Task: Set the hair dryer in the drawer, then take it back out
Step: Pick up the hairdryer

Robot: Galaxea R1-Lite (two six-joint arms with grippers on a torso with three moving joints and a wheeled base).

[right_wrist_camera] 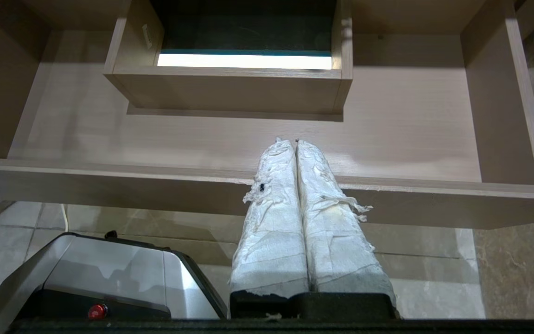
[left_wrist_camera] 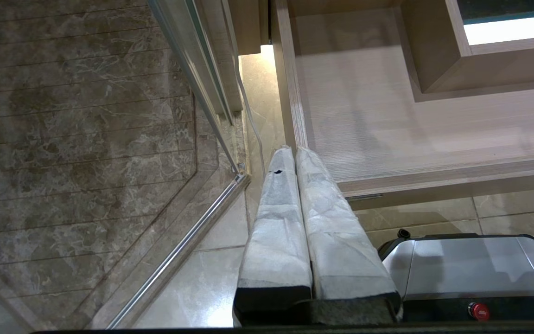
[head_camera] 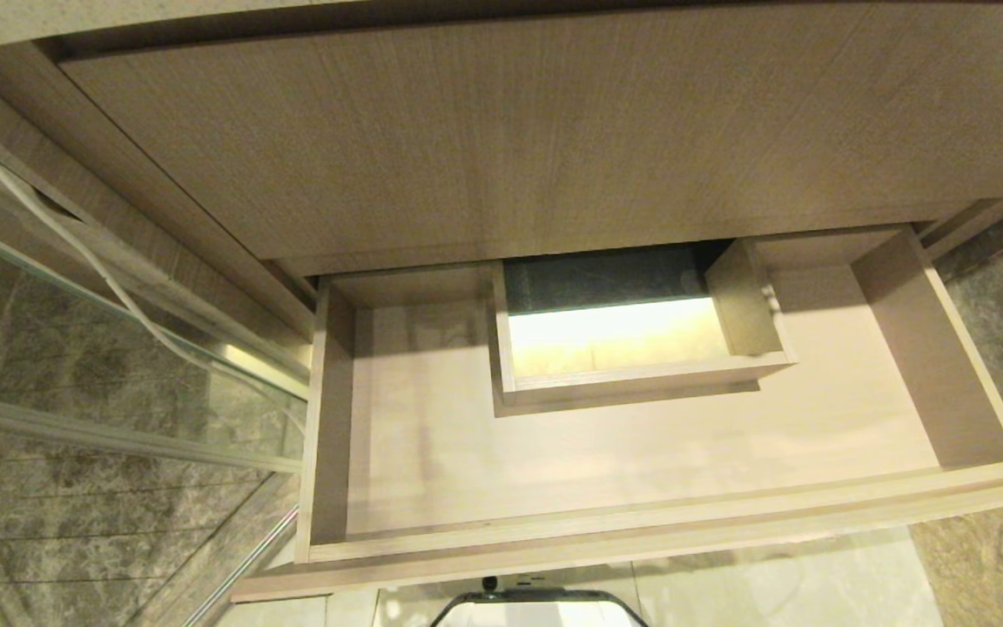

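Head view: wide shallow light wood-grain drawer (head_camera: 641, 453) pulled open, boxed cut-out (head_camera: 623, 348) at back centre; hair dryer not visible. Left tool (left_wrist_camera: 290, 153) and right tool (right_wrist_camera: 293, 143), cloth-wrapped fingers pressed together, hang before drawer front, holding nothing.
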